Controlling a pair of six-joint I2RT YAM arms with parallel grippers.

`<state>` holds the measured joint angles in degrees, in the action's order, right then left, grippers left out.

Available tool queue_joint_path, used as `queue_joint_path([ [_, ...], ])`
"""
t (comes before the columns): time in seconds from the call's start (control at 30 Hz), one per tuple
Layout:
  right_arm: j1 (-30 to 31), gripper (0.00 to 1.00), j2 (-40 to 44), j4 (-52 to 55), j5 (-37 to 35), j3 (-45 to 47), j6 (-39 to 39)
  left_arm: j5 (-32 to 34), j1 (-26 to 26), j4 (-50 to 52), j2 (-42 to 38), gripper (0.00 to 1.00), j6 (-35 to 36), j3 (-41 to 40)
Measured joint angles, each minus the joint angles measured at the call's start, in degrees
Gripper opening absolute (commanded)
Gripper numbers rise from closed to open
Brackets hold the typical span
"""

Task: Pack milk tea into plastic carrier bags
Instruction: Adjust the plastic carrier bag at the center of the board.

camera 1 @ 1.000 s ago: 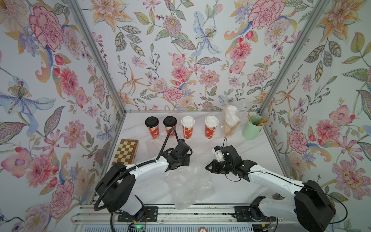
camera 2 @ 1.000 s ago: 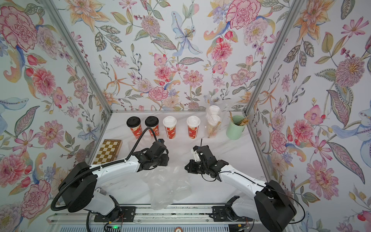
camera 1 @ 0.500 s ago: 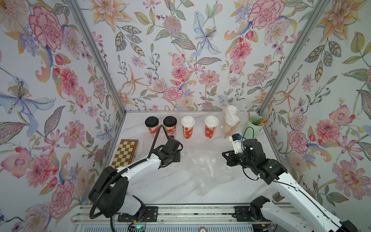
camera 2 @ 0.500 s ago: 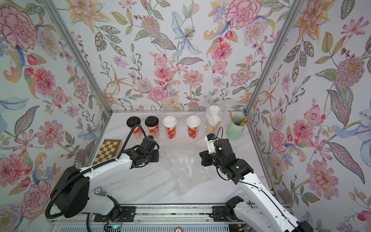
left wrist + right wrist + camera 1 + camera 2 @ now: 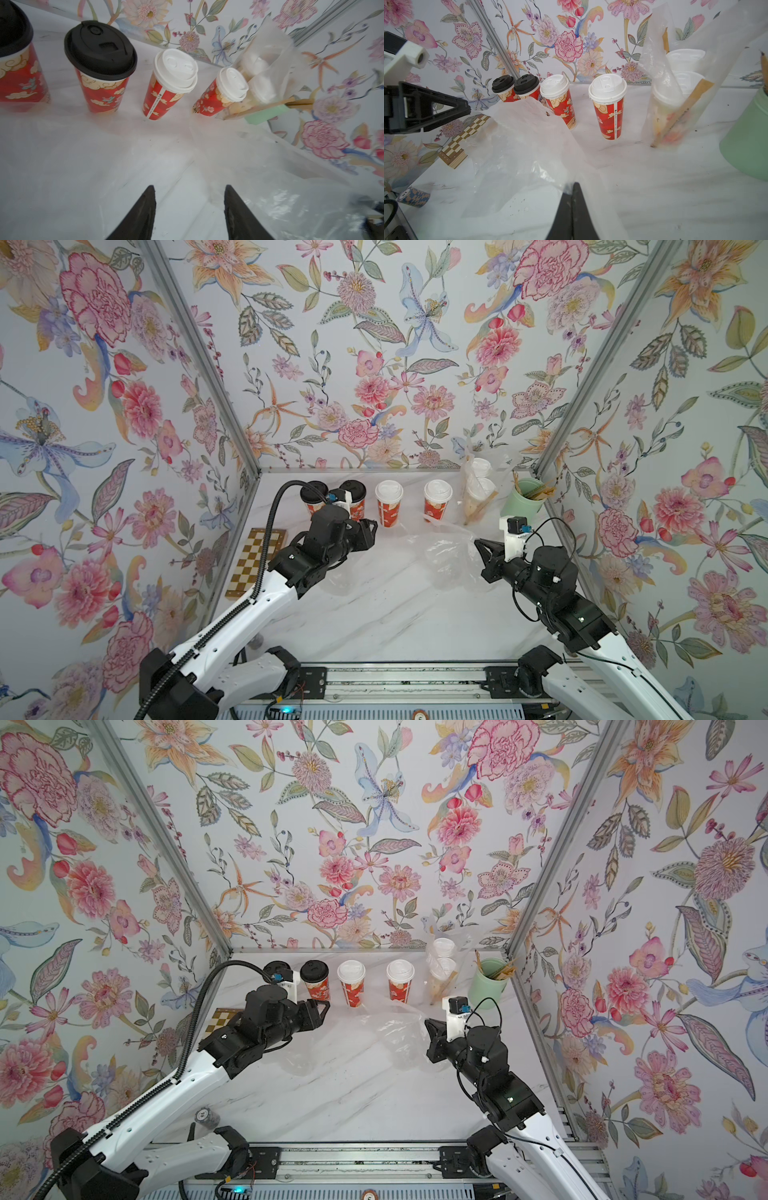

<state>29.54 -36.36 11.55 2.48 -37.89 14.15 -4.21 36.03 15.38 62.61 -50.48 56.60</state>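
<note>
Milk tea cups [image 5: 389, 506] stand behind crumpled carrier bag [image 5: 446, 556].

surface: marble table [image 5: 395, 626] | standing: red cup row [image 5: 388, 506], filled bag [image 5: 478, 493], green cup [image 5: 519, 499] | lying: loose bag [image 5: 449, 556], chessboard [image 5: 257, 564]

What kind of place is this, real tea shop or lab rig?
Probably a lab test cell dressed as a counter: floral wallpaper panels in a metal frame box in a marble-look tabletop, with lidded cups lined up at the back.
</note>
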Motion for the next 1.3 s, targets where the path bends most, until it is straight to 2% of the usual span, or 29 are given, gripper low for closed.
queue_joint_path([
  [0.17,0.0,0.0,-0.1,-3.4,0.0,1.0,-0.4,-3.4,1.7,-10.8,-2.2,0.72,-9.2,-5.4],
  [0.27,0.0,0.0,-0.2,-4.2,0.1,1.2,-0.5,-6.2,2.8,-19.2,-1.3,0.74,-15.5,-9.9],
  [0.4,0.1,0.0,-0.5,-4.9,0.3,1.2,-0.5,-9.1,4.2,-28.5,3.7,0.76,-22.2,-12.6],
  [0.7,1.4,0.0,-0.5,-5.4,0.7,1.4,-0.5,-12.1,6.1,-42.0,12.6,0.81,-30.8,-13.0],
  [0.9,2.0,0.0,0.3,-5.4,0.3,2.4,-0.9,-12.3,6.2,-47.5,16.7,0.82,-35.0,-14.8],
  [1.3,2.6,0.0,2.3,-6.7,0.3,4.2,-2.2,-12.0,6.4,-51.4,17.5,0.86,-40.1,-16.8],
])
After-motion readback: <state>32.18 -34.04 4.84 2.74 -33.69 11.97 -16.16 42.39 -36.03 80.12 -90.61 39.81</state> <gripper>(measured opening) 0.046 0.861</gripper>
